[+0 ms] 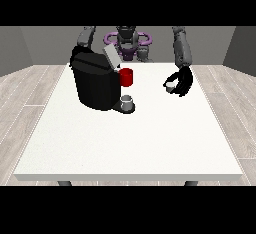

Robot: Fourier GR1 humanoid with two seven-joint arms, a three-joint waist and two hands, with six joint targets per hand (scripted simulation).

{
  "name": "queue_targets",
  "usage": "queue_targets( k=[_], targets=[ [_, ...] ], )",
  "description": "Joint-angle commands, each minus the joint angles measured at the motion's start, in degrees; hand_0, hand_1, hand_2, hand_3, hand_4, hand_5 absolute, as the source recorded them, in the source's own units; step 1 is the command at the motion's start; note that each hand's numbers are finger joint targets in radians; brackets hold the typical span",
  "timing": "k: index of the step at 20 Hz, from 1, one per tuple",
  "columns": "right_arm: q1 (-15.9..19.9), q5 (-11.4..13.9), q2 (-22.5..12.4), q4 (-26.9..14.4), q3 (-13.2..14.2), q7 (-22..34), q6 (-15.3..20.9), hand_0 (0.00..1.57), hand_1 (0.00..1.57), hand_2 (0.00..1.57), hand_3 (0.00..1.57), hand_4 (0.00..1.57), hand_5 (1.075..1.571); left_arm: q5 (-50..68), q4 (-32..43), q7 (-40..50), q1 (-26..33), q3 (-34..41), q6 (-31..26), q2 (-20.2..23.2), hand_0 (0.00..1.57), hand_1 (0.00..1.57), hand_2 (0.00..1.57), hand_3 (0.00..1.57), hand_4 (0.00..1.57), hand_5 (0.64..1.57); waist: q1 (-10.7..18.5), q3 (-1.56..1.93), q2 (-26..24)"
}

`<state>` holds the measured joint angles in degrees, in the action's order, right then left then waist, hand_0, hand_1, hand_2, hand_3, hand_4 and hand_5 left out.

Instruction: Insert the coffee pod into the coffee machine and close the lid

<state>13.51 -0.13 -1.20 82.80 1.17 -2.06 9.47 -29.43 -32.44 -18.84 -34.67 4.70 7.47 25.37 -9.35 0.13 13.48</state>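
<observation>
The hand at the view's right [181,82] curls around the small pale coffee pod [171,85] above the white table [125,138], well apart from the coffee machine [96,82] at view left, whose lid [111,56] stands raised

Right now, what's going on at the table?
The robot hand at the view's right is curled round a small white coffee pod, held above the white table, apart from the black coffee machine. The machine's lid stands open, so the pod isn't in yet. A grey cup sits under its red holder. The other hand is partly visible behind the machine.
</observation>
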Motion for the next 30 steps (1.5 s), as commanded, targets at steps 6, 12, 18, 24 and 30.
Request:
queue_targets(
  k=[6,12,18,24,30],
  targets=[
    [-0.8,-0.2,-0.7,1.0,0.3,1.3,0.1,0.0,0.0,0.0,0.0,0.4,1.571,-4.6,4.4,-2.9,-0.8,-1.3,0.7,2.4,1.17,1.17,1.29,1.18,0.41,1.571,0.1,-0.16,-0.3],
    [-3.2,-1.6,-0.2,-2.6,1.3,0.2,-0.4,0.0,0.0,0.0,0.0,0.44,1.571,-3.0,1.1,-5.7,-4.4,-1.6,-6.3,2.5,1.48,1.48,1.47,1.41,0.63,1.571,0.7,-0.12,-4.4],
    [-0.1,-1.8,-0.8,-9.0,2.8,-3.7,-1.3,0.0,0.0,0.0,0.0,0.47,1.571,-3.3,-2.8,-0.9,-10.3,-2.4,-11.0,1.2,1.29,1.29,1.36,1.34,0.56,1.571,2.6,-0.11,-5.5],
    [0.4,-1.8,-0.5,-7.6,1.5,0.5,-1.4,0.0,0.0,0.0,0.0,0.49,1.571,-3.9,-3.9,0.2,-14.1,-2.7,-15.2,2.4,1.25,1.25,1.33,1.29,0.56,1.571,0.1,-0.13,-8.5],
    [2.8,-2.8,-0.3,-8.2,1.9,-1.7,-2.3,0.0,0.0,0.0,0.0,0.5,1.571,-4.4,-4.8,5.5,-18.9,-1.2,-14.3,1.1,1.25,1.25,1.33,1.28,0.54,1.571,-1.8,-0.12,-5.6]
  ],
)
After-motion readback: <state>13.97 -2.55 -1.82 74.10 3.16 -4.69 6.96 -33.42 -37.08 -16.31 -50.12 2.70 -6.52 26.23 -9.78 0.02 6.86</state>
